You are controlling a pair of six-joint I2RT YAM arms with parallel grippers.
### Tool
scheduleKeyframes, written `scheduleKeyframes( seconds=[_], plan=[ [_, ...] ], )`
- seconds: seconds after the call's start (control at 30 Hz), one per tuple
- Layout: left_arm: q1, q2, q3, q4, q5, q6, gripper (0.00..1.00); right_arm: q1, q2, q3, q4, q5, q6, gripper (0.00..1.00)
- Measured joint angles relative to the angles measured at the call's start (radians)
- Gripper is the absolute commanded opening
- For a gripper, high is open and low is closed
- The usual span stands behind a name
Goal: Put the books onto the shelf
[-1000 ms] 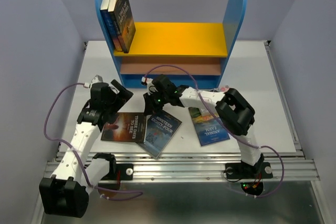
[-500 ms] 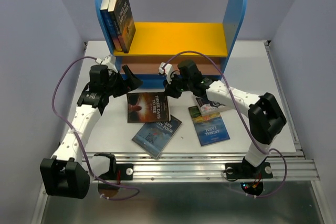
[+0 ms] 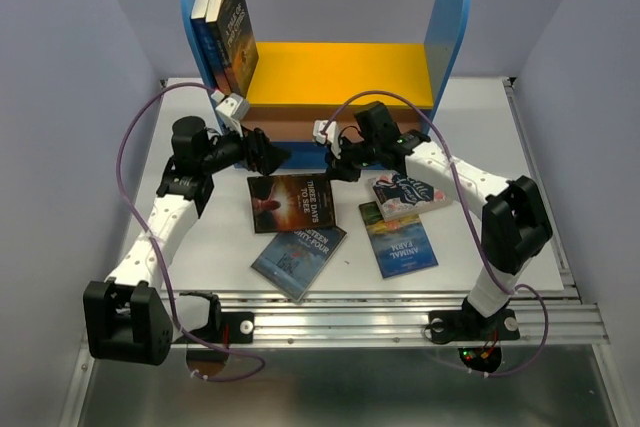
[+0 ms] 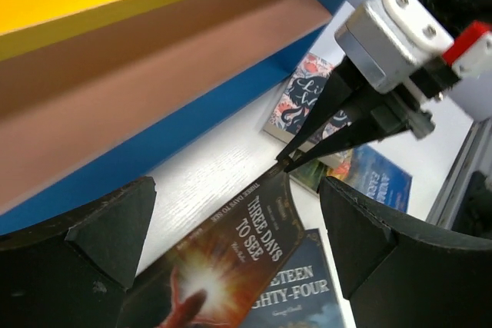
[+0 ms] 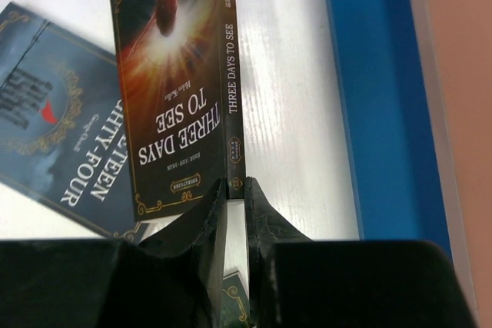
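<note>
A: What has changed against one second back?

B: The brown paperback titled "Three Days to See" [image 3: 289, 202] has left its spot by the left arm, where it overlapped the dark blue "Nineteen Eighty-Four" paperback [image 3: 298, 259]. It still partly covers that one but is now nearer the small blue-sided shelf [image 3: 447, 17]. Both arms have reached forward.

A: Right gripper [image 4: 285, 161]?

B: Narrow, pinched on the brown paperback's corner at the spine edge. The book stretches away ahead of its fingertips.

A: Left gripper [image 3: 264, 153]?

B: Spread wide, gripping nothing. The brown paperback's other end lies just below and ahead of it.

A: Surroundings, obstructions?

B: The shelf's blue base [image 4: 154, 136] and brownish-pink lower board [image 4: 154, 67] stand just beyond both grippers. A pinkish floral paperback [image 3: 408, 192] sits just behind the right gripper, under its forearm. A blue "Animal Farm" paperback [image 3: 398, 242] is further back. Two upright paperbacks [image 3: 226, 32] stand on the yellow upper board [image 3: 340, 72], leaning at the left panel, above the left gripper.
</note>
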Motion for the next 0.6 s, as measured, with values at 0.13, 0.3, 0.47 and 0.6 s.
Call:
scheduleKeyframes(
  seconds=[0.13, 0.3, 0.47, 0.6],
  plan=[
    [0.0, -0.034, -0.082, 0.081, 0.074, 0.098, 0.99, -0.003, -0.001, 0.023, -0.068, -0.039, -0.073, 0.01],
    [-0.009, -0.081, -0.159, 0.131, 0.142, 0.187, 0.99, -0.004, -0.017, 0.031, -0.148, -0.052, -0.156, 0.01],
    [-0.092, -0.063, -0.177, 0.154, 0.12, 0.229, 0.99, -0.004, -0.023, 0.064, -0.222, -0.068, -0.229, 0.01],
    [-0.148, 0.026, -0.169, 0.124, 0.092, 0.261, 0.99, -0.006, -0.04, 0.064, -0.257, -0.084, -0.273, 0.01]
  ],
)
